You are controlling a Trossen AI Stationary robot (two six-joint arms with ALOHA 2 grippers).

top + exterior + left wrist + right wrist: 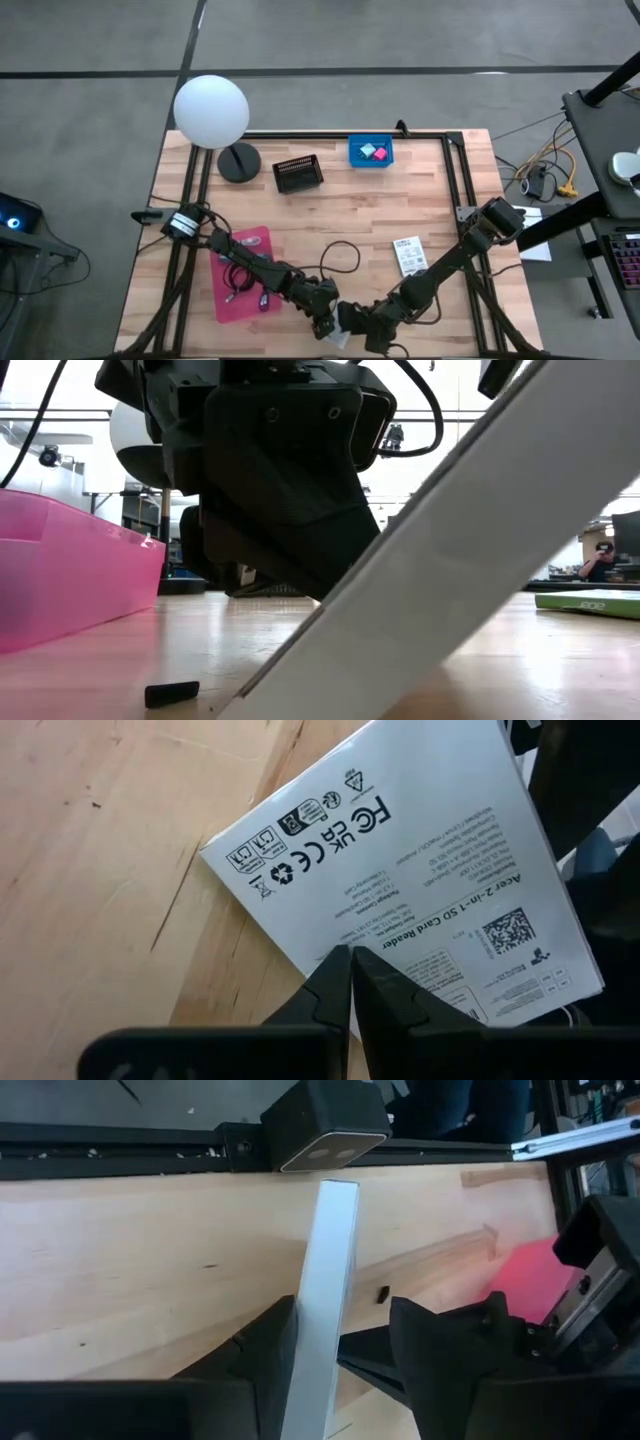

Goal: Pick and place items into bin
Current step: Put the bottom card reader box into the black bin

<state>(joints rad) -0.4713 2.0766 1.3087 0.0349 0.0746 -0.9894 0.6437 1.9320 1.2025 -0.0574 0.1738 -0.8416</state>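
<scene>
A white printed packet (400,870) stands tilted at the table's near edge (343,333), its lower edge on the wood (240,700). My left gripper (350,960) is shut, with its tips at the packet's printed face. My right gripper (340,1330) comes from the other side, and the packet (325,1280) stands edge-on between its open fingers. A second white packet (408,256) lies flat at mid-right. The pink bin (243,272) at the near left holds coiled cables. A blue bin (370,152) at the far edge holds a pink cube and a teal cube. My left gripper's shut fingertips (338,970) lie against the packet's printed face near its lower edge (330,935), coming slanting down from the table's left. The packet leans tilted, its bottom edge on the table. My right gripper has one finger (270,1350) against the packet's other face (308,1340), and a gap shows between the packet and the other finger (440,1340). Its fingers slant down from the table's right.
A black mesh basket (298,173) and a white globe lamp (211,110) on a dark base stand at the far left. My left arm's black cable (340,258) arches over mid-table. A small black piece (172,693) lies near the packet's foot. Black rails frame the table.
</scene>
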